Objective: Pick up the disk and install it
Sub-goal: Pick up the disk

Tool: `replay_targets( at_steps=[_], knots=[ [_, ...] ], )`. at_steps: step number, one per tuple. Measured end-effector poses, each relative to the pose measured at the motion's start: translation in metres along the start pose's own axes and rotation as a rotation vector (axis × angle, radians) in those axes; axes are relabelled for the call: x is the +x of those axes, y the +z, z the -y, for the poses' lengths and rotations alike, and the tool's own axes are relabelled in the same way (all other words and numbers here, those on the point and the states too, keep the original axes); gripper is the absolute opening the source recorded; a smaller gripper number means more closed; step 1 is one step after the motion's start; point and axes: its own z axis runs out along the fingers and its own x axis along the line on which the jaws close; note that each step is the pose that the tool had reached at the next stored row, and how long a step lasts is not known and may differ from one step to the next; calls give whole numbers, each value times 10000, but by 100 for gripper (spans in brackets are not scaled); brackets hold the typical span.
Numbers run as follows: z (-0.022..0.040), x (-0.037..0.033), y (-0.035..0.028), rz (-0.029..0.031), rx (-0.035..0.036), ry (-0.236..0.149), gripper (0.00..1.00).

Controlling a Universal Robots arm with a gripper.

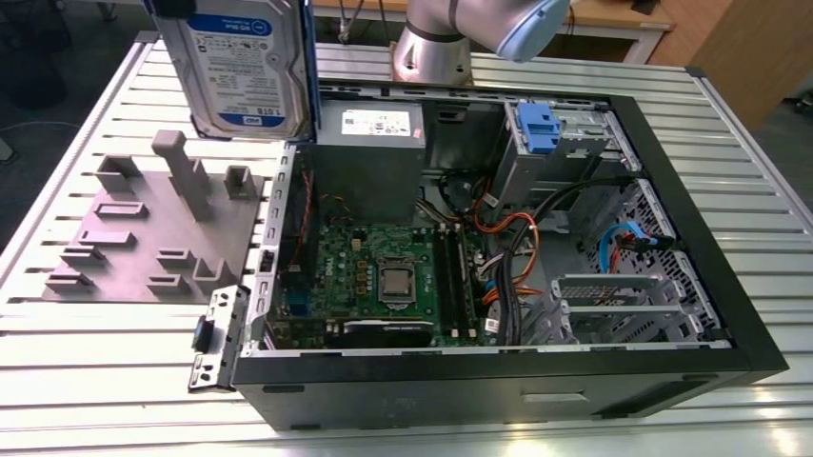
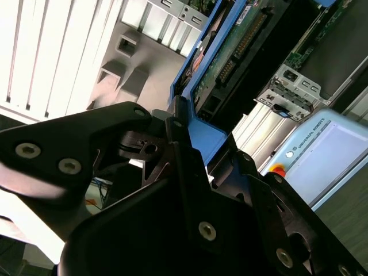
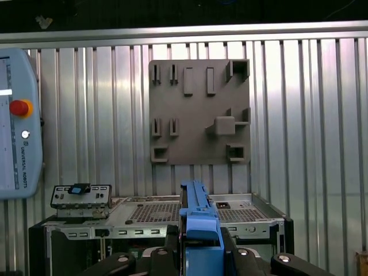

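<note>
While the disk (image 1: pixel 247 67) hangs upright in the exterior view, label toward us, we see it held up off the surface (image 1: pixel 102 352). It is above the grey fixture plate (image 1: pixel 140 228), at the exterior view's left edge of the open computer case (image 1: pixel 508 386). The arm (image 1: pixel 445 38) stands behind the case. The drive cage (image 1: pixel 572 157) with its blue latch (image 1: pixel 536 129) sits in the case's far corner toward the exterior view's right, well apart from the disk.

Over to the second wrist view: the tool (image 2: pixel 172 123) is clamped on the disk's blue carrier frame (image 2: pixel 198 129), with its black fingers (image 2: pixel 115 123) pressed against it. The green circuit-board side of the disk (image 2: pixel 230 54) stretches away from us.

Now the first wrist view: the carrier frame (image 3: pixel 200 221) stands edge-on between the fingers. The fixture plate (image 3: pixel 198 112) and a control pendant (image 3: pixel 17 144) lie beyond.

We judge the pick-up done and the carry toward the case in hand. Installing will call for turning the disk to match the cage opening and keeping it clear of the loose cables.
</note>
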Motion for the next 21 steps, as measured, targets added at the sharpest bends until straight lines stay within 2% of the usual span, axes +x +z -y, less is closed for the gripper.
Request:
replay_targets(
  at_steps=[6,21],
  knots=[
    [63,-3,4,1,0,0,36],
    [101,-4,4,1,1,0,36]
  ],
)
